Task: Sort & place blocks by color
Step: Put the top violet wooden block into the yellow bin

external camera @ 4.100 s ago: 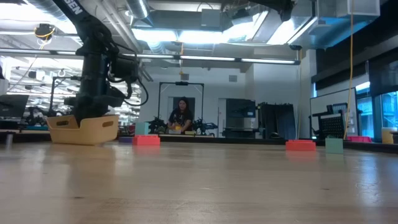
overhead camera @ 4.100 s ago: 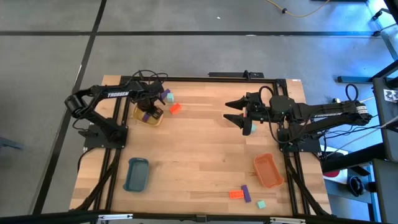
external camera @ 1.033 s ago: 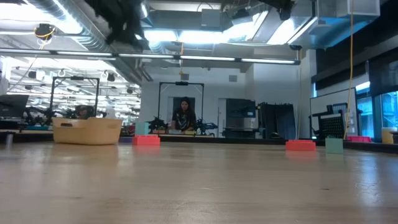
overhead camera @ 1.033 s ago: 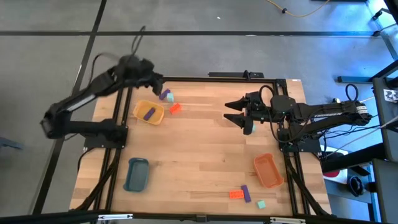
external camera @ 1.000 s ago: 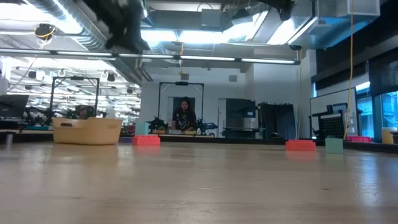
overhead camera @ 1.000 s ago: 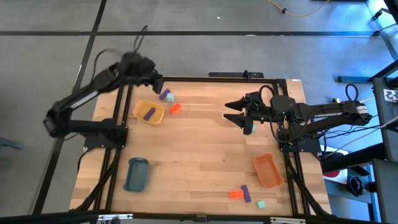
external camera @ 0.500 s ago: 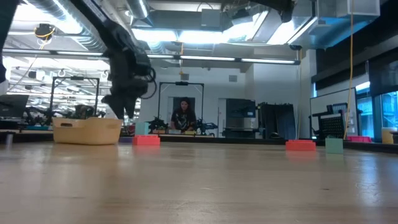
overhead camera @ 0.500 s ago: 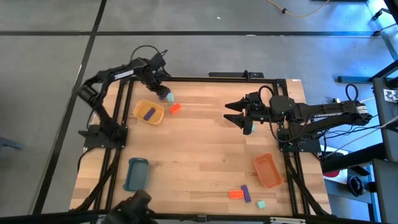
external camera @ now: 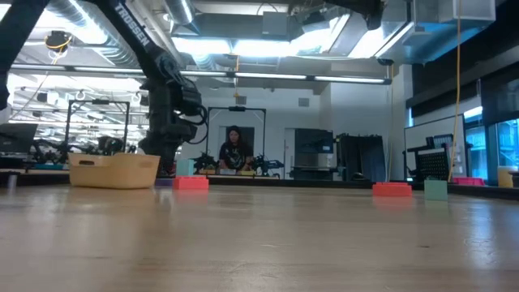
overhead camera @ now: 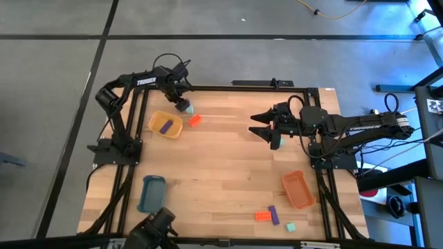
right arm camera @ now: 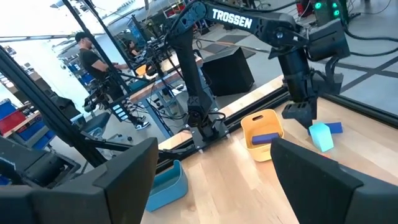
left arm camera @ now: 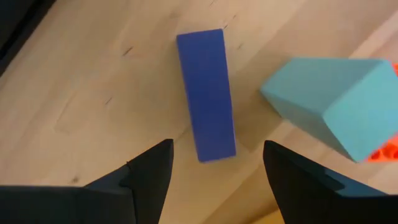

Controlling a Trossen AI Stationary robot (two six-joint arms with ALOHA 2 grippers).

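Your left gripper (left arm camera: 214, 165) hangs spread wide just above the purple block (left arm camera: 206, 94) at the table's eleven o'clock corner. Its long axis runs straight between the fingers. The teal block (left arm camera: 329, 106) sits just beside it, an orange one (overhead camera: 195, 120) beyond. Judging by the layout, you've barely begun: one purple piece lies in the yellow tray (overhead camera: 154, 128). Your right gripper (overhead camera: 263, 127) waits open at two o'clock.
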